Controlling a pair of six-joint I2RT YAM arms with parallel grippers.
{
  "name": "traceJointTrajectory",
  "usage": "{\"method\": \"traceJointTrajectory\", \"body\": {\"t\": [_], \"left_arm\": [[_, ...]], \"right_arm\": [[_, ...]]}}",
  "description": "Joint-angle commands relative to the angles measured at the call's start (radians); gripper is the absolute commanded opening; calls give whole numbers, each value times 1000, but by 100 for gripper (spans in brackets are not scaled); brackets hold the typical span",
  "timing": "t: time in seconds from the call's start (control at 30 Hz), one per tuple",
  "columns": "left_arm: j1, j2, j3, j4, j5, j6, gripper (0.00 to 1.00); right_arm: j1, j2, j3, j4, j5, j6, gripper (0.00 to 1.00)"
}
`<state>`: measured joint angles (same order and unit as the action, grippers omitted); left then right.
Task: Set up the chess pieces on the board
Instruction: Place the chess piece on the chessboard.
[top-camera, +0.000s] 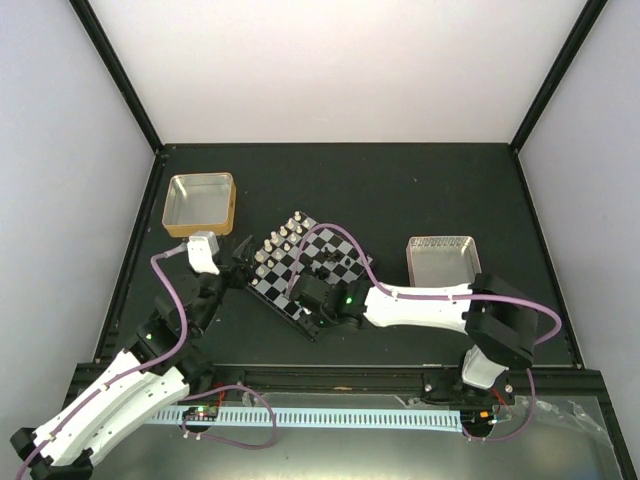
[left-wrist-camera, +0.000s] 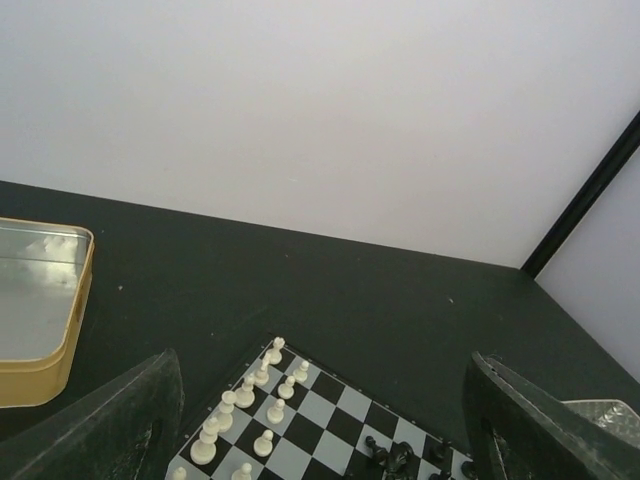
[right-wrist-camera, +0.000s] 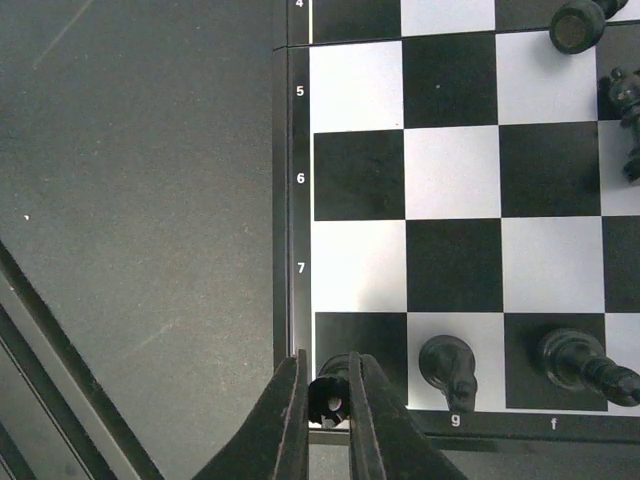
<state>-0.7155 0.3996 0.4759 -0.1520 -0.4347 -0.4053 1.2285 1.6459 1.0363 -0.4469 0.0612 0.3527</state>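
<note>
Right gripper (right-wrist-camera: 328, 388): clamped on black piece (right-wrist-camera: 327, 403) at board (right-wrist-camera: 450, 170) corner square. Left gripper (left-wrist-camera: 322, 368): jaws spread wide, white pawns (left-wrist-camera: 247, 392) just ahead.

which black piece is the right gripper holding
The black piece over the corner square of the board, pinched in the right gripper; its neighbours along that edge stand free.

Table (top-camera: 400, 190): dark matte top, pale walls (top-camera: 350, 70) on L, R & back. 3 things lie directly on it. Board (top-camera: 278, 282) sits approx. centre, turned diag. to table edges, one corner pointing at near edge. Gold tray (top-camera: 200, 230) is back-L, close to L wall, near board's far-L side but not touching. Silver tray (top-camera: 440, 262) w/ pinkish rim is R of board, apart from it, roughly square to table edges.
</note>
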Motion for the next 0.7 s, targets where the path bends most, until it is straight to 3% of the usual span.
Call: {"method": "traceJointTrajectory", "body": {"t": [0.0, 0.67], "left_arm": [[0, 10, 35, -25, -11, 4, 79], [-1, 11, 17, -24, -4, -3, 79]], "right_arm": [[3, 31, 35, -3, 27, -7, 10], [4, 72, 26, 5, 41, 21, 21]]}}
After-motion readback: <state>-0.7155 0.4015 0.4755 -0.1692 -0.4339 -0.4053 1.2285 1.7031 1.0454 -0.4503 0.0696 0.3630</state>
